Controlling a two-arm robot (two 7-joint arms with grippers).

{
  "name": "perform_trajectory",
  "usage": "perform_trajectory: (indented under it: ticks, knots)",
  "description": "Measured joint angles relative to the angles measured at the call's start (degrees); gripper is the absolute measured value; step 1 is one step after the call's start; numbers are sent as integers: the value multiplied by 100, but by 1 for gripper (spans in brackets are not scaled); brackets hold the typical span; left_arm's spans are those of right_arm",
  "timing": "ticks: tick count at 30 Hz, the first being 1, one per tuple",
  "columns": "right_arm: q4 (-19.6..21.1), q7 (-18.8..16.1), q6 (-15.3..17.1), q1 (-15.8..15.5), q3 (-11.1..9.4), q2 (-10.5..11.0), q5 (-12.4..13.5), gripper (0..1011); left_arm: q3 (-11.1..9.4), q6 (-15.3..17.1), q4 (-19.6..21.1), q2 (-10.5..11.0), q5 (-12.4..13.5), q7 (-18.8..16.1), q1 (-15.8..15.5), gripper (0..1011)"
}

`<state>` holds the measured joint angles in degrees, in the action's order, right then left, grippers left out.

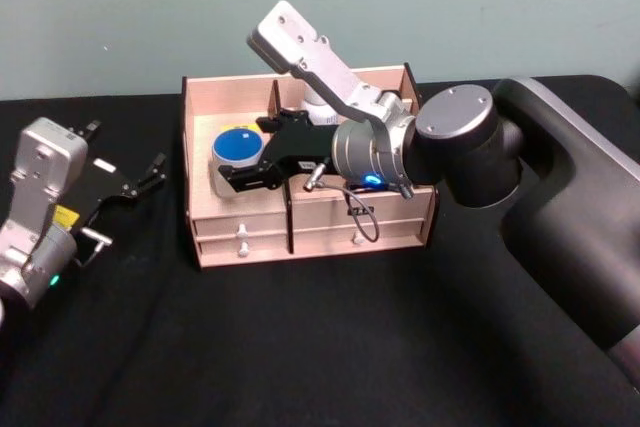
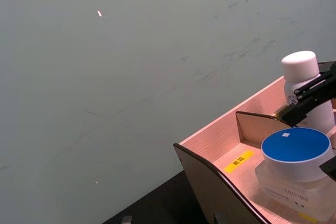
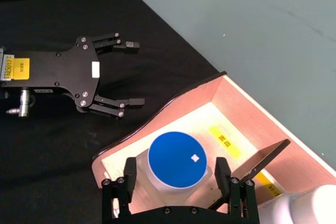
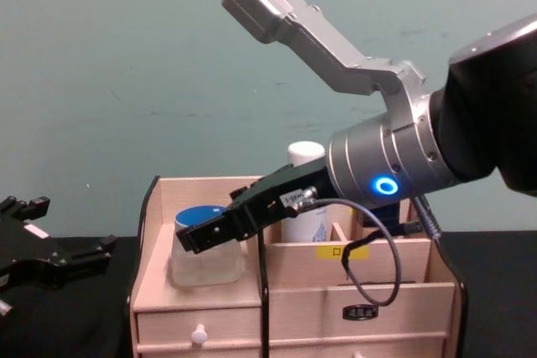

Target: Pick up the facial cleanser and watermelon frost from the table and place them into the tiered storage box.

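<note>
Inside the tiered storage box (image 1: 300, 97), right hand (image 1: 243, 164) straddles the blue-lidded jar (image 1: 237, 151), fingers wide, white bottle (image 4: 304, 194) behind.

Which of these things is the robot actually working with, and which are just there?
Part of the job:
- tiered storage box
- blue-lidded jar in the box's left compartment
- white bottle in a back compartment
- right tool, open around the jar

Just there:
- left tool, open, idle over the black table
- green wall

Head looks down, chest level, both sharing the tiered storage box (image 1: 305, 172)
</note>
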<state>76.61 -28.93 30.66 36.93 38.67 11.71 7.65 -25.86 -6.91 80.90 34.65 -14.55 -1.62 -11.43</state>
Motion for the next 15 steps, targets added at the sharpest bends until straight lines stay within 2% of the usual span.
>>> perform_trajectory:
  ticks: [2,8,13,15]
  knots:
    - [24,19,-36,-21,-23,2,-6,995,0,0,0,0,0,0,0,1010]
    - [191,71,-149,-114,-116,53,-50,1000,0,0,0,0,0,0,0,1010]
    - [501,82,-236,-243,-205,156,-57,1000,0,0,0,0,0,0,0,1009]
    - [760,128,-334,-373,-286,243,-55,1000,0,0,0,0,0,0,0,1009]
